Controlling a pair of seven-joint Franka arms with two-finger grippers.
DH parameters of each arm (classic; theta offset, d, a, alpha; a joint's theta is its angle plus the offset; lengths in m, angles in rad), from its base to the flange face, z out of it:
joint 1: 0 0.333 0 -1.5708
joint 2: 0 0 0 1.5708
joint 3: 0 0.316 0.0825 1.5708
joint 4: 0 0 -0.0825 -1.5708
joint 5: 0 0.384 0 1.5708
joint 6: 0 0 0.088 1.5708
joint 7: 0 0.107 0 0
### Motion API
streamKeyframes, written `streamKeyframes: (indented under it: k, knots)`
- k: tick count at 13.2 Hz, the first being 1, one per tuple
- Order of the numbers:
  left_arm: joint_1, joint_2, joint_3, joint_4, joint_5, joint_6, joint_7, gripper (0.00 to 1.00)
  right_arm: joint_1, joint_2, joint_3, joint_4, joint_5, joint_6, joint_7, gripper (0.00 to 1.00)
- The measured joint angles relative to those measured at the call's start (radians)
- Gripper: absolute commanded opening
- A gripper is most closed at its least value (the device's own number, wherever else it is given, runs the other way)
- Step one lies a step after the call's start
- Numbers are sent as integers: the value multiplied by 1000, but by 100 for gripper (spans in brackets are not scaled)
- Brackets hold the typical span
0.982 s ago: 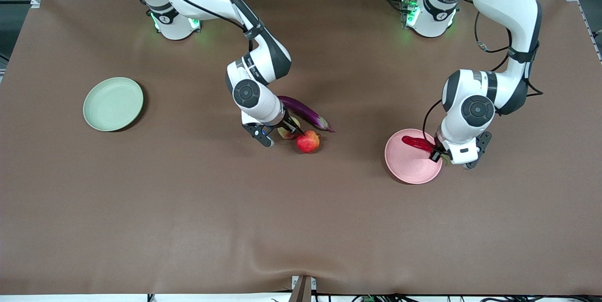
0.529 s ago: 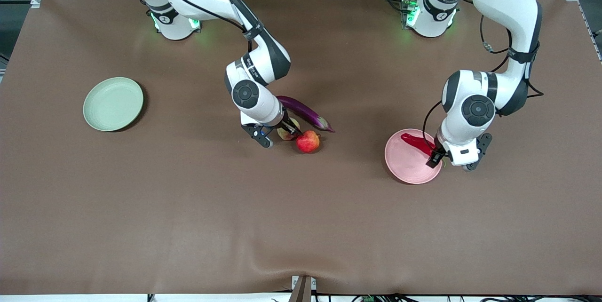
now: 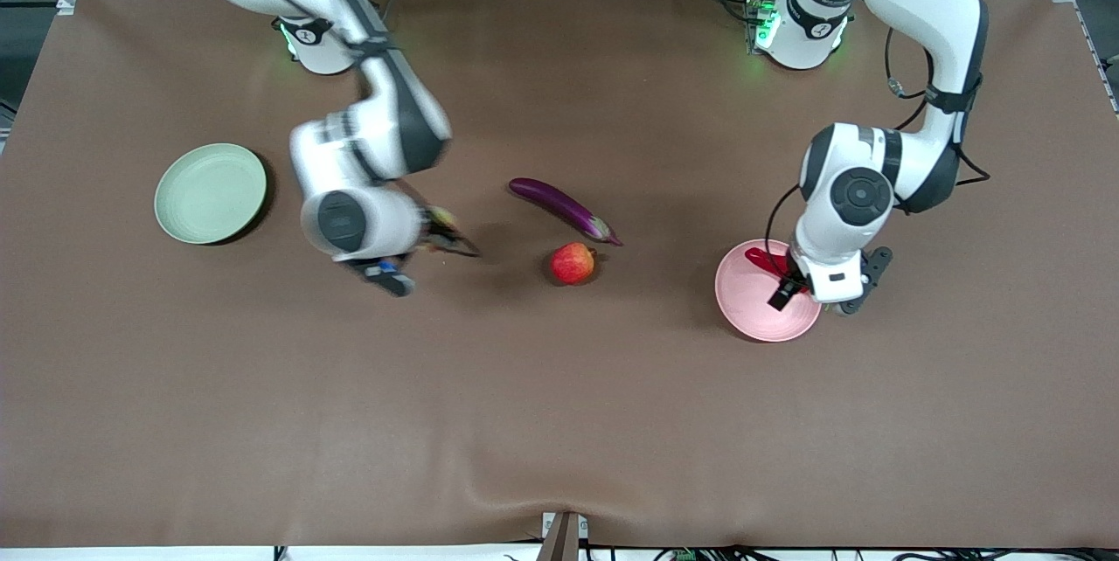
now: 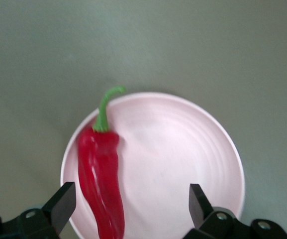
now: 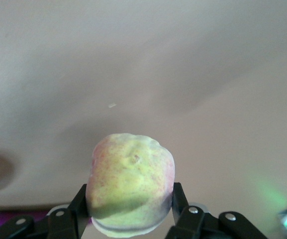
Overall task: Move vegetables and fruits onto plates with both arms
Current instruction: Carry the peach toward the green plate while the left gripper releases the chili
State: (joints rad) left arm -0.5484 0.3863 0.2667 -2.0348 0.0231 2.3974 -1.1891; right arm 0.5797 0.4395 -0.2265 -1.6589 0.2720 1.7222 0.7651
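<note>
The right gripper (image 5: 128, 209) hangs over the bare brown table (image 3: 559, 421) between the green plate (image 3: 210, 193) and the apple (image 3: 573, 263), its jaws pinching the peach (image 5: 131, 181). The left gripper (image 4: 128, 204) is over the pink plate (image 4: 193, 149), jaws spread wide and holding nothing; the chili pepper (image 4: 101, 179) lies on that plate, its green stem reaching the rim. The eggplant (image 3: 564, 209) lies on the table just beside the apple, farther from the front camera.
</note>
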Motion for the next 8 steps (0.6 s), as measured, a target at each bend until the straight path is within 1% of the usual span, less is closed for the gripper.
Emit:
streamKeyframes:
  k: [1,3,4,6,8]
  knots:
    - [-28,-10,-1,12,0,-34,-23,100,-36,-20,-6,-9,-24,-24,-50,0]
    - [-99,-23,-3,62,0,-113,-110,100,-87,-37,-12,-68,-149,-34,-192,0]
    - [-136,-25,-8,96,0,-146,-165,100,-114,-40,-17,-111,-195,-25,-284,0]
    - [-211,-22,-34,168,0,-197,-294,100,-221,-40,-23,-171,-223,-7,-494,0]
    - [-282,10,-84,234,0,-218,-441,100,-364,-41,-29,-182,-231,-4,-735,0]
